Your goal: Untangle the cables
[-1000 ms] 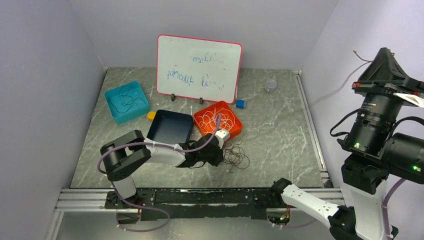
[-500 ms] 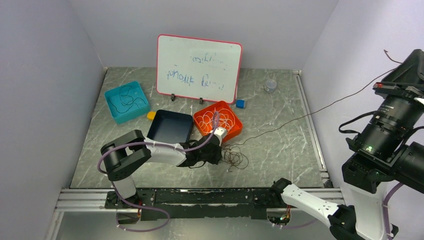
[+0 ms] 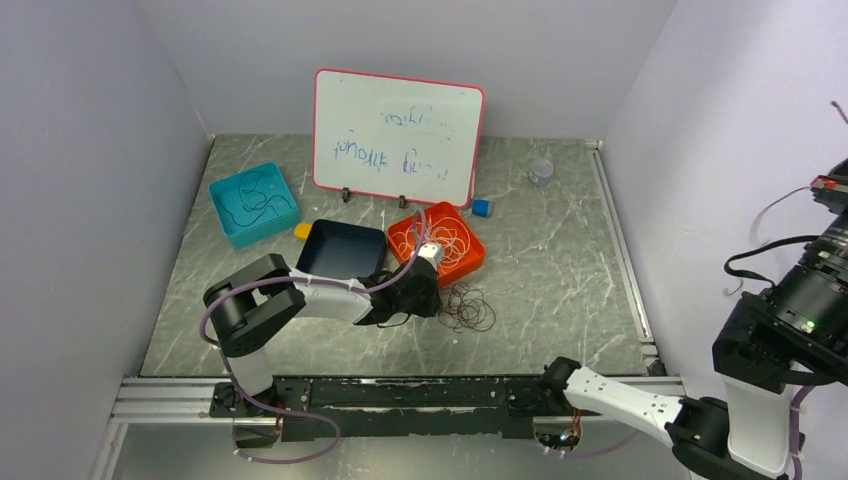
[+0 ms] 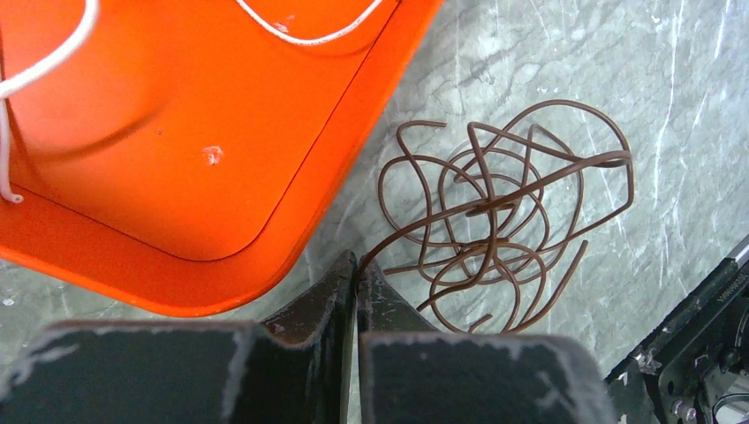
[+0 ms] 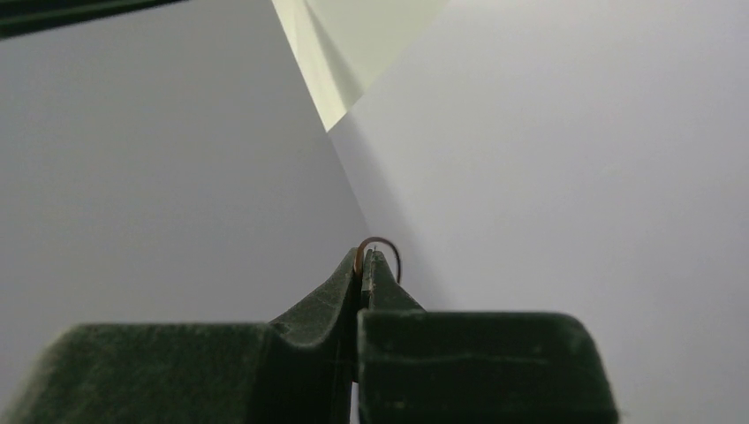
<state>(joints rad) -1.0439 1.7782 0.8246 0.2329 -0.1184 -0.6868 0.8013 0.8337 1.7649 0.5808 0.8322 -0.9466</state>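
With left gripper (image 4: 357, 269) and right gripper (image 5: 360, 258) pinched shut on strands, the thin brown wire tangle (image 4: 491, 208), centre-right, should be drawn apart slowly.

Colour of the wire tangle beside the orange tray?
The tangle is brown; the left wrist view shows it best.

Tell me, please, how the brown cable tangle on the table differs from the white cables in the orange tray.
The brown cable tangle lies on the table beside the orange tray; the white cables lie inside it. The left gripper is shut on a strand of the brown cable tangle; nothing grips the white cables. Both are thin, curly loops.
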